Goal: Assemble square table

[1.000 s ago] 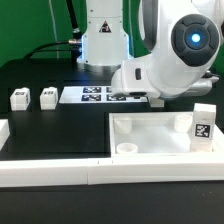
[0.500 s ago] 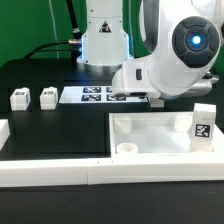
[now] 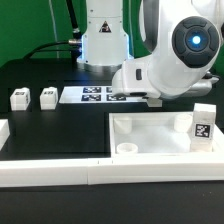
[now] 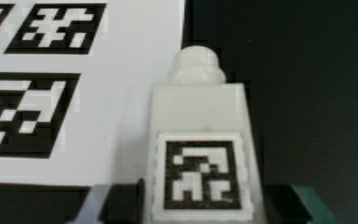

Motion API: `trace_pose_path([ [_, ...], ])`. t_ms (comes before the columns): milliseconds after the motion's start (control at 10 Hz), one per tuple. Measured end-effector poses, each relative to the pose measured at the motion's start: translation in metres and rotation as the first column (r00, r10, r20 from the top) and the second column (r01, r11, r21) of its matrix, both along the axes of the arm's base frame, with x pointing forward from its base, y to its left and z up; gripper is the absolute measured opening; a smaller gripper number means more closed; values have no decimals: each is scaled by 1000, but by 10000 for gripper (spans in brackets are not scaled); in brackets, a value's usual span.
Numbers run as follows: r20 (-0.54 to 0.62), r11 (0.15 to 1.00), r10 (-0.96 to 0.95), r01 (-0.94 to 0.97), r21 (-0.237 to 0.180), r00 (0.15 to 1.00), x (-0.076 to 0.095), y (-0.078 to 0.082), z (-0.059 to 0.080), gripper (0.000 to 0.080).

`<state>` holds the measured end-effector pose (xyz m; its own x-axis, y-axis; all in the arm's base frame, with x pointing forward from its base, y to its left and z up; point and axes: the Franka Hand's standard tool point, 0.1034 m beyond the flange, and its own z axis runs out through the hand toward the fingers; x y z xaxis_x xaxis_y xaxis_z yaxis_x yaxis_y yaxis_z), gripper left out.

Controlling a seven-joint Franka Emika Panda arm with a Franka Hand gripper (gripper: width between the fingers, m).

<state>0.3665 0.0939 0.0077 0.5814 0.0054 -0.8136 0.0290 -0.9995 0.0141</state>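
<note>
Between fingers (image 4: 306,206), tagged leg (image 4: 197,150), mostly hidden from exterior

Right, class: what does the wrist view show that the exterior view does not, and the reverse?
Only the wrist view: most of a tagged leg lying flat between the jaws, peg end pointing away from them. Only the exterior view: the square tabletop, two loose legs at the exterior view's left, and an upright leg standing at the tabletop's corner. Both: the marker board and part of the leg between the jaws.

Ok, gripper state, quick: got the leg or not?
Gripper: straddles the leg lying beside the marker board; it is clamped on it.
</note>
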Motion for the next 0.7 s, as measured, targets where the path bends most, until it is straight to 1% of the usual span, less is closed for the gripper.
trace_pose_path([
  [300,2,1000,2,-2,1,1000,2,0,2,290],
  [400,22,1000,19,-19,12,1000,17,-2,21,290],
  [500,54,998,47,-49,40,997,29,-6,42,290],
  [600,90,995,79,-84,56,993,40,-12,65,290],
  [700,119,994,88,-94,50,989,46,-15,83,290],
])
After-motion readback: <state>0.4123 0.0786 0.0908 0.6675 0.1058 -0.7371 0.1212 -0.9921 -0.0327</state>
